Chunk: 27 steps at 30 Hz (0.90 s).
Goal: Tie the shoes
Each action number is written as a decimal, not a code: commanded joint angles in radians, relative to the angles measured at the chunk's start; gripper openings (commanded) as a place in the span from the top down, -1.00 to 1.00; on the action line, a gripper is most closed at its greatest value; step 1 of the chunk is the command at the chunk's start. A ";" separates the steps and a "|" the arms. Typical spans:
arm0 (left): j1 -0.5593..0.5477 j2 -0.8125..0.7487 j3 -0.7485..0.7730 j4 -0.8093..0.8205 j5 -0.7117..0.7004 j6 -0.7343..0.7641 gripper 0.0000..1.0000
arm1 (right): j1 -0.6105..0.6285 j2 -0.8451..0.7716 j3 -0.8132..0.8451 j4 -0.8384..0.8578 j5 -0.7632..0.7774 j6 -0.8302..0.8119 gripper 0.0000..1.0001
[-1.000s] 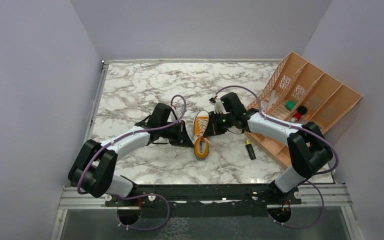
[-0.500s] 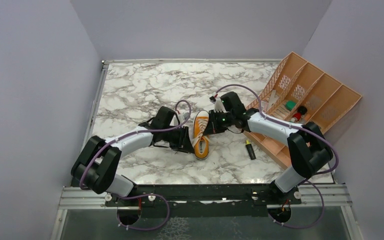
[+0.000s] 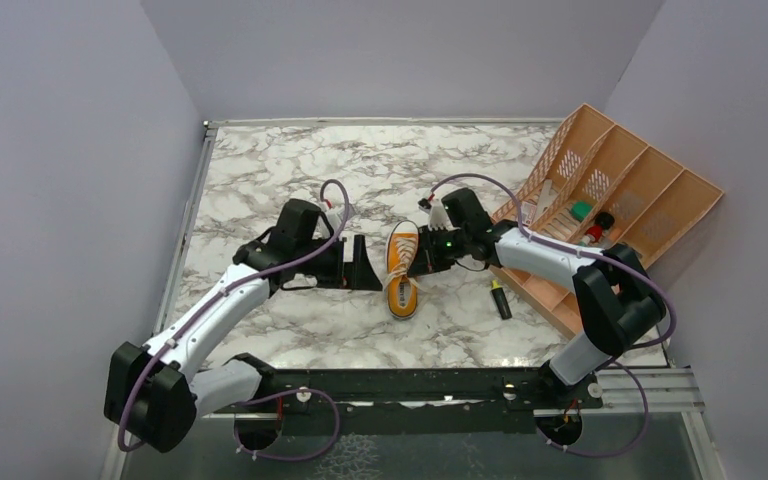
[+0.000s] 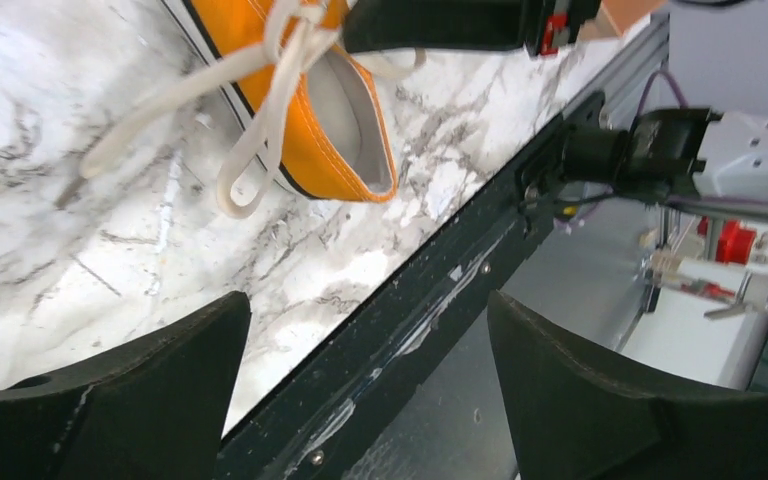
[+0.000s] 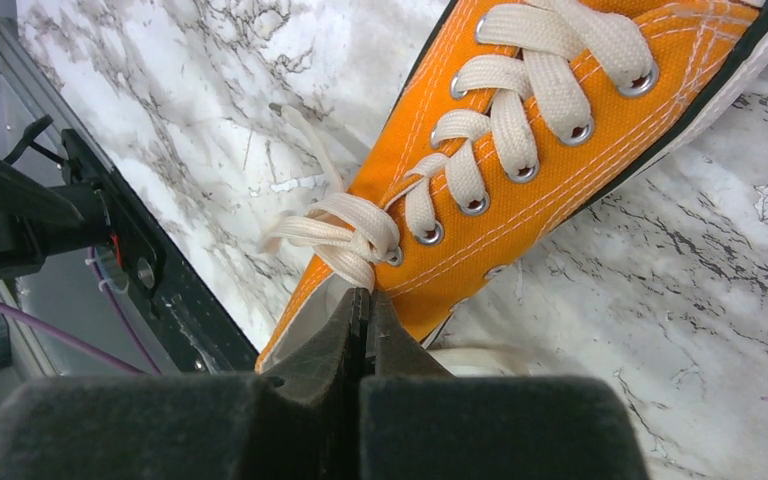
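small orange canvas sneaker, likely light, with limp white laces probably best pinched near their ends; left pincer released, right pincer clenched at the knot.

A small orange canvas low-top sneaker with white rubber sole and toe cap is seen upright on the marbled tabletop, toe turned away from the arm bases, its white laces threaded through the eyelets, bunched at the top pair, ends trailing loose.
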State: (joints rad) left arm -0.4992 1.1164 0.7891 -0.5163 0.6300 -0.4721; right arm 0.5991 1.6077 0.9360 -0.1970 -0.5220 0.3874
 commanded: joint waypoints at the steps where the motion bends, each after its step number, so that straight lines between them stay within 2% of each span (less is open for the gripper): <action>1: 0.051 0.050 0.079 -0.075 -0.050 -0.019 -0.73 | -0.002 -0.003 0.035 -0.001 -0.033 -0.030 0.99; 3: 0.057 0.107 0.109 -0.084 -0.048 -0.028 -0.62 | -0.001 0.004 0.046 -0.005 -0.037 -0.026 0.99; 4: 0.057 0.112 0.116 -0.033 -0.043 -0.038 -0.55 | -0.001 0.004 0.049 -0.006 -0.039 -0.024 0.99; 6: 0.061 0.120 0.105 0.185 0.021 -0.066 -0.34 | -0.002 0.001 0.046 0.007 -0.049 -0.014 0.99; 8: 0.062 0.193 0.074 0.414 0.143 -0.091 -0.16 | -0.002 0.001 0.039 0.019 -0.056 -0.006 0.99; 9: 0.062 0.249 0.079 0.455 0.177 -0.069 -0.02 | -0.001 0.002 0.037 0.022 -0.056 -0.004 0.99; 11: 0.062 0.370 0.088 0.499 0.239 -0.021 0.11 | -0.001 0.001 0.035 0.019 -0.057 0.000 0.99; 17: 0.062 0.517 0.128 0.464 0.298 0.115 0.11 | -0.002 -0.015 0.024 0.032 -0.055 0.013 0.99; 23: 0.062 0.619 0.196 0.463 0.324 0.145 0.08 | -0.001 -0.018 0.018 0.040 -0.061 0.022 0.99; 27: 0.062 0.677 0.218 0.464 0.336 0.152 0.16 | -0.002 -0.022 0.017 0.038 -0.057 0.023 0.99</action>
State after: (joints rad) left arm -0.4397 1.7481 0.9749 -0.0811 0.9108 -0.3679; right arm 0.5991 1.6081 0.9546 -0.1844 -0.5564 0.4007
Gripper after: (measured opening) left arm 0.443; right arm 0.013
